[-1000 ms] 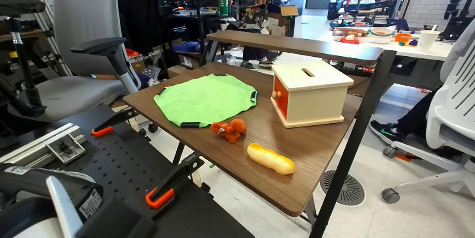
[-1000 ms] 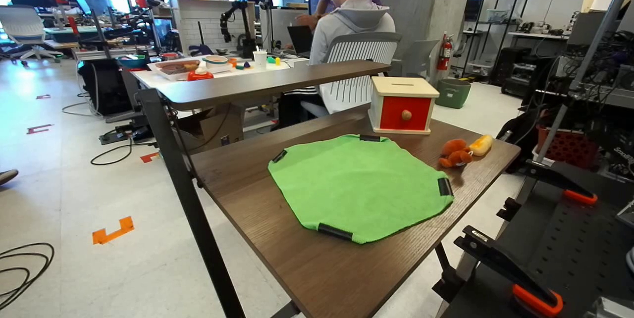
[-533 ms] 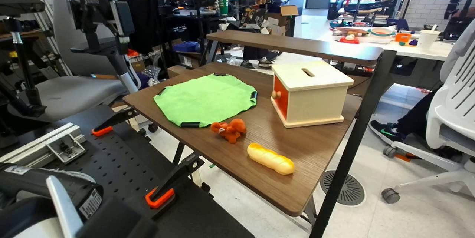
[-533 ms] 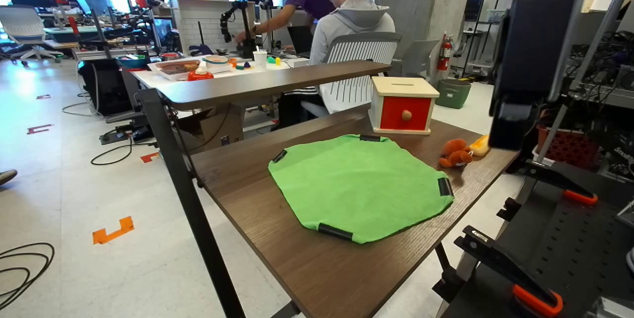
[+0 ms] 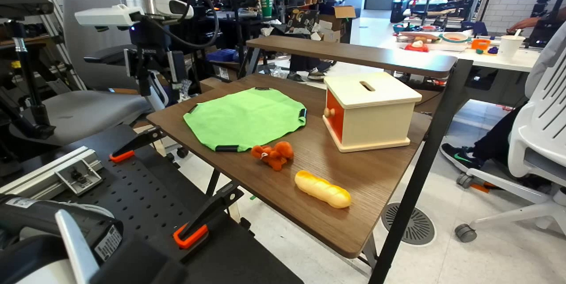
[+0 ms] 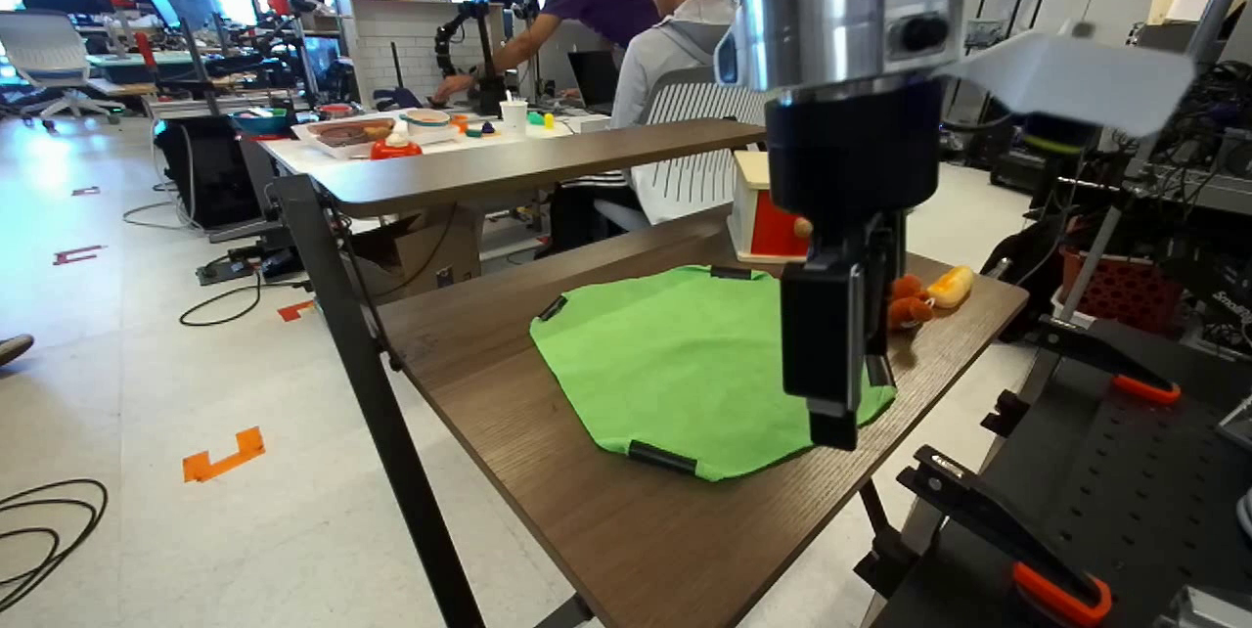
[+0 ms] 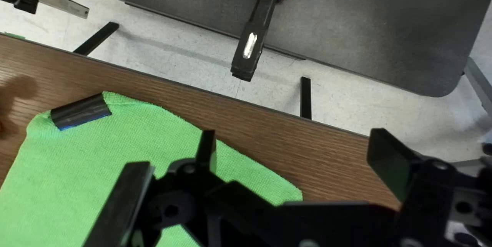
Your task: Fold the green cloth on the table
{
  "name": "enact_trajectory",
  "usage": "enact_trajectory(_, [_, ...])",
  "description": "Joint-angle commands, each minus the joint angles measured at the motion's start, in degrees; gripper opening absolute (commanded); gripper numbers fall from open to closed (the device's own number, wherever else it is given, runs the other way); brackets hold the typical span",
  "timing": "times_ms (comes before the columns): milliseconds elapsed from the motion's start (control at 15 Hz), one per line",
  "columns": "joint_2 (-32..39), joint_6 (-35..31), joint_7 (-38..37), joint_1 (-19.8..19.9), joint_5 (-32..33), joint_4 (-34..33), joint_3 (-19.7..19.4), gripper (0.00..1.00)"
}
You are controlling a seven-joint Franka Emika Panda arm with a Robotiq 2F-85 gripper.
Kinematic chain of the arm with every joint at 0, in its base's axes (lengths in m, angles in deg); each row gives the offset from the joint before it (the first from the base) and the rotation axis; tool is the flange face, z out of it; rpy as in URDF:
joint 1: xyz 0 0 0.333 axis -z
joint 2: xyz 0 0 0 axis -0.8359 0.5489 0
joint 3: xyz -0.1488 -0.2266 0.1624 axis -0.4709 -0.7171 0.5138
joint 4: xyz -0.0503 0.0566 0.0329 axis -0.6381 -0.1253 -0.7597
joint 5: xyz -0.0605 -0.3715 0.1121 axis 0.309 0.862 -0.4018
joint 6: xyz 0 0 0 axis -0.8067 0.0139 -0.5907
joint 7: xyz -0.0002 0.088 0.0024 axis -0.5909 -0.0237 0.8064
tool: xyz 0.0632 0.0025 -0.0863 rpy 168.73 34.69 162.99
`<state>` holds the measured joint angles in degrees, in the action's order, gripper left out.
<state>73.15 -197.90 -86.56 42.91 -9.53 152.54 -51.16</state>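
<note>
You have a brown table under the green cloth, which lies flat, unfolded and roughly eight-sided in both exterior views, giving you no clear long axis to line up with. Your claw hangs above with its fingers spread wide and nothing between them; in the wrist view most of the cloth lies toward the left, and only a corner wedge reaches in under the gap. You would probably do well to shift further over the cloth before lowering, or the pinch may meet bare table. For markings, a dark shoe on the floor wears a green swoosh; the black strip at a cloth corner shows no legible writing; and the tiny pale lettering on your claw's body looks like ROBOTIQ, though you cannot be sure.
</note>
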Motion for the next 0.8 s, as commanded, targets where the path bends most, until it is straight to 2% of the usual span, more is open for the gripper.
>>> enact_trajectory(0, [7.36,0.68,-4.89,-2.89,4.41,-6.57,-1.57,1.00])
enact_trajectory(467, [14.82,-4.92,-9.41,-8.44,11.20,-12.27,-5.10,1.00])
enact_trajectory(733, [17.58,-9.85,-8.80,-10.23,14.14,-13.88,-7.33,1.00])
